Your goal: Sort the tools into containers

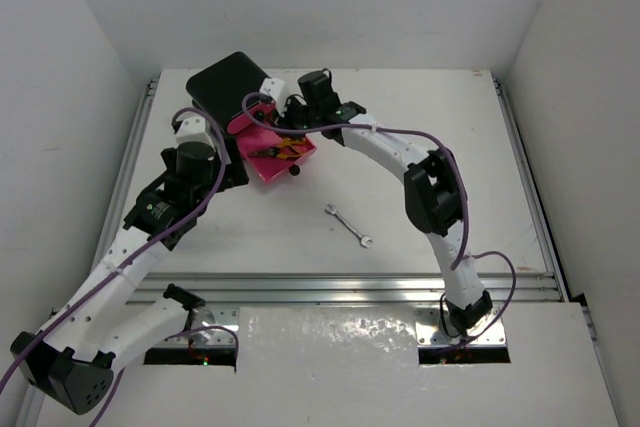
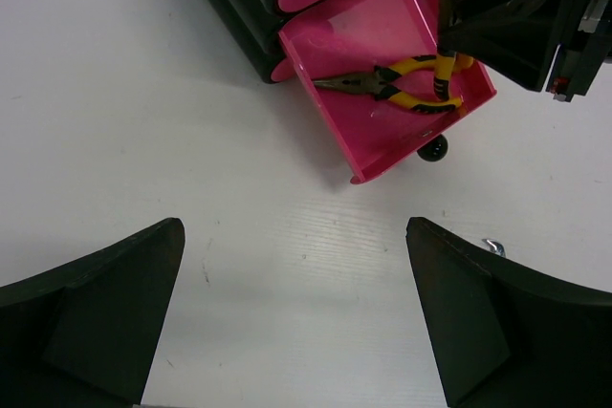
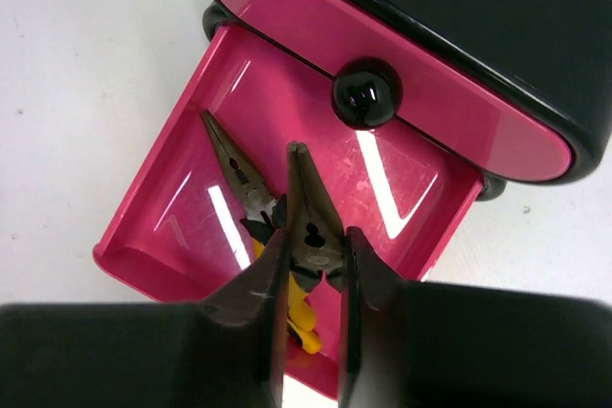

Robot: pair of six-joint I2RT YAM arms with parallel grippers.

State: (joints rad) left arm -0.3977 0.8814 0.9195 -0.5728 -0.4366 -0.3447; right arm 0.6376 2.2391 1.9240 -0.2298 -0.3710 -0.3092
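The black box [image 1: 225,82] of pink drawers stands at the table's back left, its lowest drawer [image 1: 268,172] pulled out. One yellow-and-black-handled pliers [image 2: 368,83] lies flat in that drawer [image 2: 354,35]. My right gripper [image 3: 316,265] hangs over the open drawer [image 3: 172,207], shut on a second pliers [image 3: 308,212] whose nose points down into it beside the lying pliers [image 3: 234,164]. My left gripper [image 2: 296,312] is open and empty above bare table just left of the drawer. A thin silver wrench [image 1: 349,225] lies on the table's middle.
The closed drawer [image 3: 440,117] above the open one carries a black round knob [image 3: 364,95]. The open drawer's knob [image 2: 432,148] faces away from the left gripper. White walls enclose the table on three sides.
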